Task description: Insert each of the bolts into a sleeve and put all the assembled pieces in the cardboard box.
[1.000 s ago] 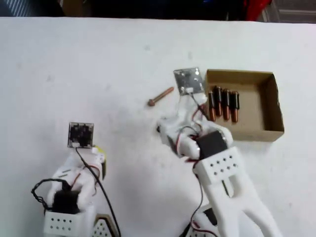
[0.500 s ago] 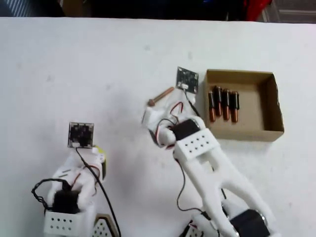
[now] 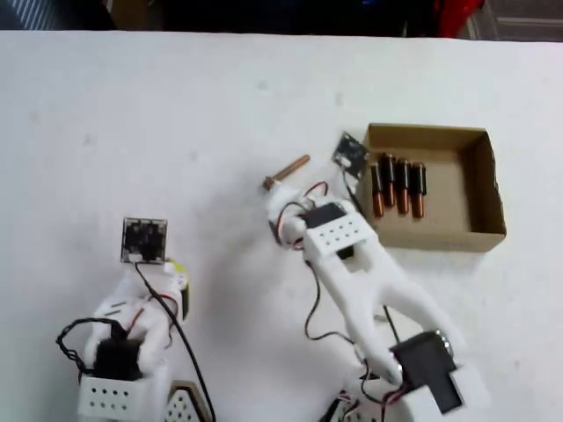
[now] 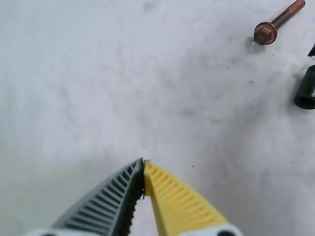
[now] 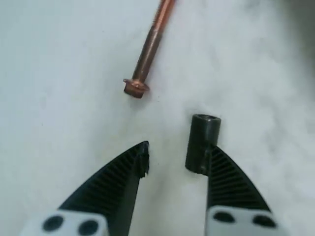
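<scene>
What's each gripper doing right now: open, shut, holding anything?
Left gripper: shut, holding nothing.
Right gripper: open, nothing gripped; the black sleeve sits between its jaws, against one side.

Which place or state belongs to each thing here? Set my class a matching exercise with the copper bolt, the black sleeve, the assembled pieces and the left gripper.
Things
1. copper bolt
2. black sleeve
3. assembled pieces
4. left gripper

Places or states
A. shut, over the white table
B. side by side in the cardboard box
C. lying on the table with no sleeve on it
D. inside the open right gripper, close to one side

Pairs: 1-C, 2-D, 3-B, 4-A
</scene>
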You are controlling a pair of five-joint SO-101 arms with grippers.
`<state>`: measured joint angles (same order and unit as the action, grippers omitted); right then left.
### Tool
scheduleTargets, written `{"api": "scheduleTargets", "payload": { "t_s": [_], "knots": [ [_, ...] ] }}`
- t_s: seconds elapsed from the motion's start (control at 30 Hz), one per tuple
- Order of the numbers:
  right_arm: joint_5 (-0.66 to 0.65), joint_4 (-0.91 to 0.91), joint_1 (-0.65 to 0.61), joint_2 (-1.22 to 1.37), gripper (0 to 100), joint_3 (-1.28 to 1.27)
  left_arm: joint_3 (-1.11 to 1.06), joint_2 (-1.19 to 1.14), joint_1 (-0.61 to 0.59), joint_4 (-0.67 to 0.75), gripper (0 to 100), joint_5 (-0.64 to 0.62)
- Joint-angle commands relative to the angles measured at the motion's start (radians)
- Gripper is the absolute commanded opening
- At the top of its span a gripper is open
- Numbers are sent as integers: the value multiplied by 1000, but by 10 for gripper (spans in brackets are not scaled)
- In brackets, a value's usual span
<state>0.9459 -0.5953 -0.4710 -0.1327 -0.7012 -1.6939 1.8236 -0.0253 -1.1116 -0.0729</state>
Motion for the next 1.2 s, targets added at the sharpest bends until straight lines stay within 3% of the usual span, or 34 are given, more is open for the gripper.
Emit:
{"api": "scheduleTargets", "payload": {
  "t_s": [0.0,0.27,0.37,0.5,0.8,1.0,1.17],
  "knots": [
    [20,44,28,28,148,9,2,4,-7,12,24,6],
    [69,74,21,117,147,15,2,4,-7,8,24,6],
    [66,68,10,117,102,14,2,4,-7,8,24,8],
    [-64,62,5,117,13,14,2,4,-7,6,24,9],
    [-265,61,5,125,18,12,2,4,-7,6,24,9],
    [-272,65,-28,127,26,11,2,4,-7,6,24,9],
    [-270,70,-62,128,119,12,2,4,-7,6,24,9]
  ]
}}
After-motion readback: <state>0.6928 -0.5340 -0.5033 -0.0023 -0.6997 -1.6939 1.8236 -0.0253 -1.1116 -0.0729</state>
